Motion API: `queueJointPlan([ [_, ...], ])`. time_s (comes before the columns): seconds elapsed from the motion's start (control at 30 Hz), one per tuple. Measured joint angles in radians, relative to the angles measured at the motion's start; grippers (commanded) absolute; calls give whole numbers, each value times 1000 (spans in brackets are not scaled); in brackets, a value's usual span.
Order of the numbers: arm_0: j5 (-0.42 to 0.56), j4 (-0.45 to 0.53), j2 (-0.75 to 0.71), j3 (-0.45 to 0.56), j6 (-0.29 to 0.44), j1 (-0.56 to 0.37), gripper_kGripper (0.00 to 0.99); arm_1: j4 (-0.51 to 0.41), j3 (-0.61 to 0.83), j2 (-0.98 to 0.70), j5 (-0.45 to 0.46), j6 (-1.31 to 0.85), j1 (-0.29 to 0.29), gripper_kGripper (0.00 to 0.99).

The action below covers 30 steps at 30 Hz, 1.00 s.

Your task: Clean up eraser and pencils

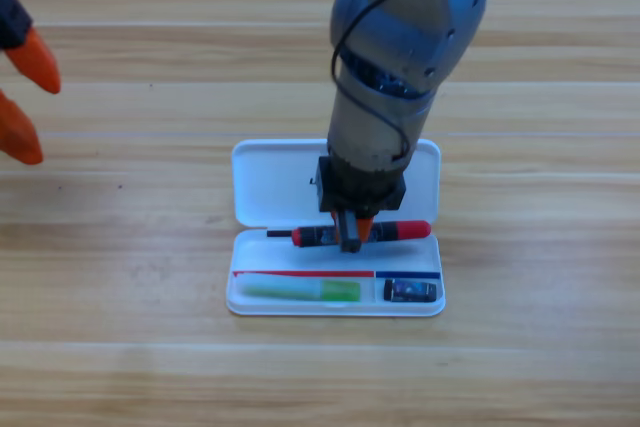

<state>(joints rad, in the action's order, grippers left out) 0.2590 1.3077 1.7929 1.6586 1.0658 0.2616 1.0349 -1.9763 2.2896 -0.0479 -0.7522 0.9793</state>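
The white case (264, 180) lies open in the middle of the table. In its lower tray the green pencil (300, 291) rests flat on the left, and the small dark eraser (411, 291) sits in the right compartment. My right gripper (354, 231) reaches down over the case's hinge line and is shut on the black pencil with red ends (400, 231), which lies level across the upper part of the tray. My left gripper (22, 102) has drawn back to the left edge, its orange jaws spread apart with nothing between them.
The right arm's grey body (400, 57) covers the middle of the case's lid. Bare wooden table (540, 347) surrounds the case.
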Motion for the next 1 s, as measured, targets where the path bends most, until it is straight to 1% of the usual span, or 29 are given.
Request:
queueJointPlan([
  [0.13,12,0,0,-10,15,-27,990,0,-20,15,-4,0,5,0],
  [0.53,20,0,0,-42,23,-30,990,0,-28,43,-6,8,5,0],
  [0.57,20,-1,0,-43,23,-30,990,0,-28,43,-6,10,5,46],
  [0.6,20,-1,0,-44,23,-30,990,0,-28,43,-6,13,5,215],
  [0.63,20,-1,0,-46,23,-30,990,0,-28,43,-6,16,6,417],
  [0.67,20,-2,0,-49,23,-30,990,0,-28,43,-6,19,6,657],
  [0.7,21,-2,0,-52,23,-30,990,0,-28,43,-6,23,6,857],
  [0.73,21,-2,0,-55,23,-30,990,0,-28,43,-6,29,6,925],
  [0.8,21,-2,0,-57,23,-30,990,0,-28,43,-6,42,6,959],
  [1.0,22,-3,0,-58,23,-30,990,0,-26,14,-6,66,6,973],
])
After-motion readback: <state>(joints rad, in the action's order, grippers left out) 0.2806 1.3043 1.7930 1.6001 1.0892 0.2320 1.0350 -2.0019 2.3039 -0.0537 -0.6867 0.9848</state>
